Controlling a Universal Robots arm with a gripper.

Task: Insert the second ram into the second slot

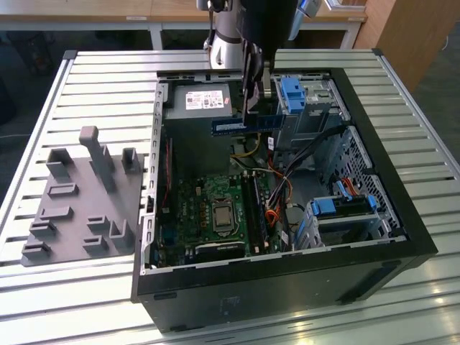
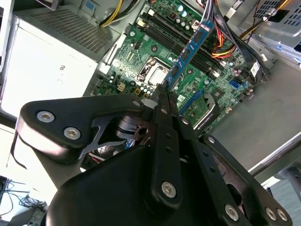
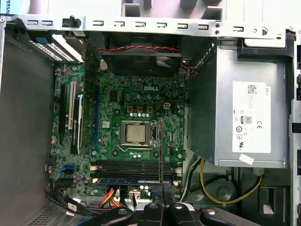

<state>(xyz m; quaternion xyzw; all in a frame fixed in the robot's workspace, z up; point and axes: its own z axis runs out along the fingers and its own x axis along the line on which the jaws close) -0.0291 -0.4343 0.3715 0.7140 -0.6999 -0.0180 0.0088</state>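
The gripper [image 2: 162,96] pinches the second ram [image 2: 189,51], which hangs in the air above the motherboard [image 2: 155,47], not pushed in yet — if it goes down tilted or off the line, it could jam or bend.

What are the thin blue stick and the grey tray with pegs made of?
The thin blue stick looks like lacquered circuit board, with small dark chips along its face. The grey tray with pegs is probably matte plastic: dull, even colour.
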